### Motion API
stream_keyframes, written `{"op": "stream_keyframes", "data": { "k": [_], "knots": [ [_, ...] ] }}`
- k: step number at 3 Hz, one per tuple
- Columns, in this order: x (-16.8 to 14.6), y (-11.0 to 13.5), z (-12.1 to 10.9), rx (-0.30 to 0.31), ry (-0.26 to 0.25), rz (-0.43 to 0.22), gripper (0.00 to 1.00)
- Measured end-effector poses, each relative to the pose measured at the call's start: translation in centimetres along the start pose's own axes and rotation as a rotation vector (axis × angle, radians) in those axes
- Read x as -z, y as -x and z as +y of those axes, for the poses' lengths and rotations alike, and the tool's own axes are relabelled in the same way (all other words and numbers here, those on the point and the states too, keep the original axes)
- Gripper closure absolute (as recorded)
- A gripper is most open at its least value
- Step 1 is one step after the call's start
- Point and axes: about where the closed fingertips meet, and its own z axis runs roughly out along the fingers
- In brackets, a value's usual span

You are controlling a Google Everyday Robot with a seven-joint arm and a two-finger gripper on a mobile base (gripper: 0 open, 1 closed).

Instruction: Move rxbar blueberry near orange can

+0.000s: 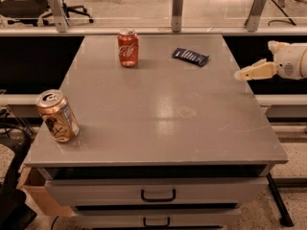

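Note:
The rxbar blueberry (190,56), a flat dark blue bar, lies at the back right of the grey table top (163,119). The orange can (58,116), coppery with a silver top, stands at the table's front left corner, far from the bar. My gripper (255,60) hovers off the table's right edge, to the right of the bar and a little nearer the front. Its two pale fingers (252,72) stand apart and hold nothing.
A redder can with white script (128,48) stands at the back, left of the bar. Drawers with dark handles (158,195) sit under the table top. A railing with metal posts (177,4) runs behind the table. A cardboard box (36,188) sits at the lower left.

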Motion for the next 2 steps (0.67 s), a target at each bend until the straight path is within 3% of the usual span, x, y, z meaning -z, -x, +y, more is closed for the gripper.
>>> {"op": "stream_keyframes", "data": {
  "k": [1,2],
  "knots": [
    [-0.88,-1.5,-1.44,-0.029,-0.007,-0.019,0.0],
    [-0.99,-1.44,-1.3,-0.028,-0.004,-0.018,0.0]
  ]
}}
